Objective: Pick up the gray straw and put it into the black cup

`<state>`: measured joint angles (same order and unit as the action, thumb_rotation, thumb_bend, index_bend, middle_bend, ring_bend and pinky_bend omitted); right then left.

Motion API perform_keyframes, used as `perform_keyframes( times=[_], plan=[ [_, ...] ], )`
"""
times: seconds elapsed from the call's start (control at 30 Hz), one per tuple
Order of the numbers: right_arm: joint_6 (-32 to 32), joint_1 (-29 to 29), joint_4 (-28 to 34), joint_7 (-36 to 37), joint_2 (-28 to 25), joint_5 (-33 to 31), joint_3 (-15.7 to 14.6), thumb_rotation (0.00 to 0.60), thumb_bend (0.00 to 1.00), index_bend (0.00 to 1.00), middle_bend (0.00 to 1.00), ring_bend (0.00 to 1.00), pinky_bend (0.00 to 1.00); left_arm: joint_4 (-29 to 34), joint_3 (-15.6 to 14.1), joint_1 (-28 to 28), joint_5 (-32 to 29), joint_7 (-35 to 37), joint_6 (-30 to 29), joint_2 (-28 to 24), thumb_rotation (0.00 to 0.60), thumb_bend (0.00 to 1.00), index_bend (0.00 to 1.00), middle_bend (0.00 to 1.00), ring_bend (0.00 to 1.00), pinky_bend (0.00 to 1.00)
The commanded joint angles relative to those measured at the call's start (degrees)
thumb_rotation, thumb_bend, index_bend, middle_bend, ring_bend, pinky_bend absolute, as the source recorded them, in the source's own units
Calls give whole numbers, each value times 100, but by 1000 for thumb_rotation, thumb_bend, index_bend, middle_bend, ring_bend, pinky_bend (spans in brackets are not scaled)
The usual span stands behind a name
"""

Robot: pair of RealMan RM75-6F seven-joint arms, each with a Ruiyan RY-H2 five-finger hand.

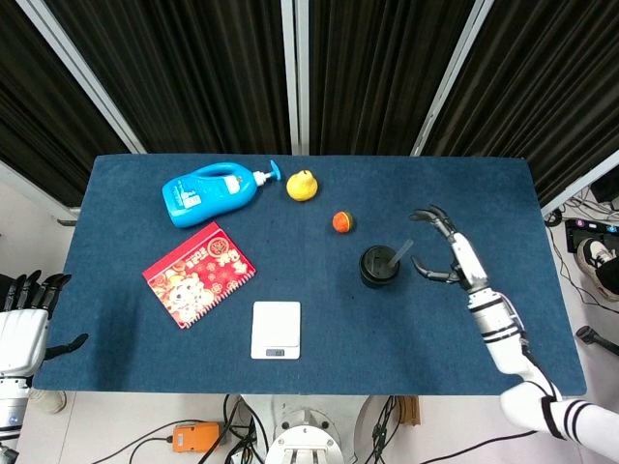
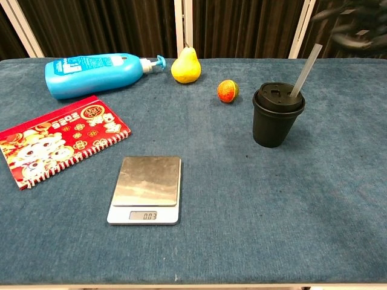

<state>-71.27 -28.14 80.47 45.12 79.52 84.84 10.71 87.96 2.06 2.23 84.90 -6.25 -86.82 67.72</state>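
The black cup [image 1: 377,266] [image 2: 277,118] stands lidded on the blue table, right of centre. The gray straw [image 1: 399,251] [image 2: 305,69] sticks out of its lid and leans to the right, with nothing holding it. My right hand [image 1: 443,249] hovers just right of the cup with its fingers spread and empty, clear of the straw. In the chest view it is only a dark blur [image 2: 354,27] at the top right corner. My left hand [image 1: 24,319] hangs off the table's left front corner, fingers apart, holding nothing.
A blue pump bottle [image 1: 213,191] lies at the back left, with a yellow pear [image 1: 302,185] beside it. A small orange ball [image 1: 341,221] sits just behind-left of the cup. A red notebook [image 1: 199,273] and a kitchen scale [image 1: 276,329] lie nearer the front.
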Motion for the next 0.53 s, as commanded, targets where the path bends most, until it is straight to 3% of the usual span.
perform_keyframes(
  times=[0.03,0.17,0.27,0.53],
  plan=[
    [-441,451,476,-1099,-805,68,-147,600,523,204,273,75,134,14,8,7,1,-3,-2,-10,600,15,130,136,23,0],
    [-508,888,1033,-2436,-1623,-114,-453,600,511,15,187,35,107,42,12,15,10,-9,-7,-20,600,15,130,136,23,0],
    [-730,1265,1380,-3132,-1949,-292,-646,600,466,0,114,0,53,61,13,16,12,-20,-14,-17,600,15,129,136,23,0],
    [-1264,1992,1467,-3032,-2015,-226,-1001,600,440,0,87,0,22,78,-14,-7,40,-37,-55,36,600,15,129,136,23,0]
  ],
)
